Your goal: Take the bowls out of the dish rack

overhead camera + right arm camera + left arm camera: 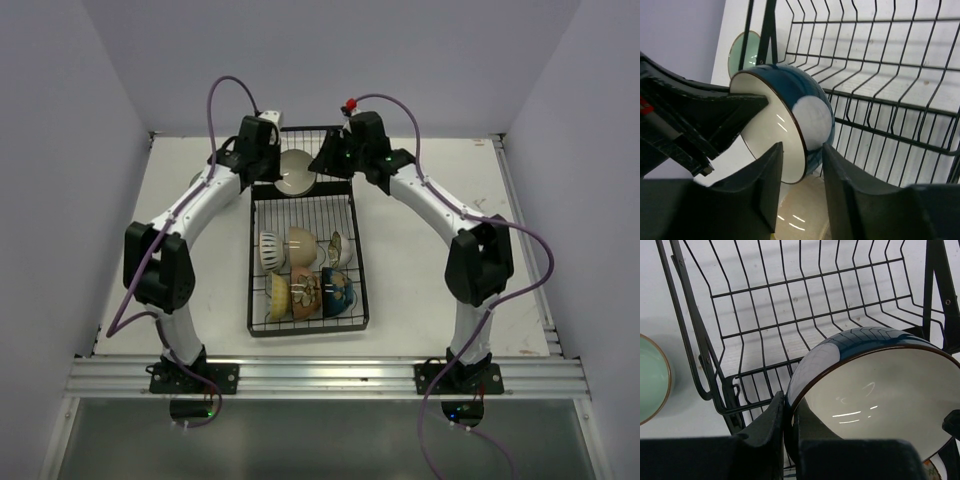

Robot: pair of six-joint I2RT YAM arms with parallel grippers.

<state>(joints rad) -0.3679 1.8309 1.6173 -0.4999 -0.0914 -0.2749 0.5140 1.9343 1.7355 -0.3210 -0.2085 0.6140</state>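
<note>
Left pincer [787,410] is clamped on the rim of the blue bowl [880,400], which is tilted on edge. Right pincer [802,150], narrowly parted, straddles the same rim. The rack [805,315] lies just beyond both. 1 green bowl [650,380] sits left of the left pincer, outside the rack.

White arms [195,212], black joints [160,265], purple cables [209,105]

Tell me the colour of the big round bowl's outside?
Big round bowl: dark blue with a white patch, clearest in right wrist view.
</note>
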